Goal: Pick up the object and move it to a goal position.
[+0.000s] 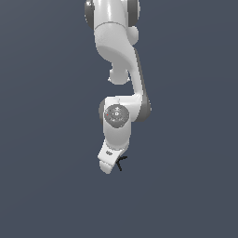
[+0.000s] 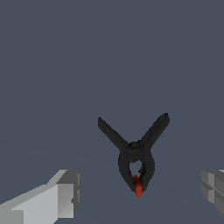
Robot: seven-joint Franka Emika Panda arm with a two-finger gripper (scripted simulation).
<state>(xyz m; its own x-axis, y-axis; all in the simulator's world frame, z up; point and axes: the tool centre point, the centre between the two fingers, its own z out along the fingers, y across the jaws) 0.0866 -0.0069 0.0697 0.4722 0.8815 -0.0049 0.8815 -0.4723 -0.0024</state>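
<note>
The object [image 2: 134,153] is a small black clamp with two splayed prongs and a red tip. In the wrist view it lies on the grey floor between my two fingers [image 2: 61,197], touching neither. My gripper [image 2: 139,192] is open, with the fingers far apart on either side of the red tip. In the exterior view only thin black prongs of the object [image 1: 122,162] show beside the white gripper [image 1: 109,163], which hangs low over the floor and hides the rest of it.
The white arm [image 1: 116,46] reaches down from the top of the exterior view. The floor [image 1: 46,139] is plain dark grey all around, with no other objects or marks in view.
</note>
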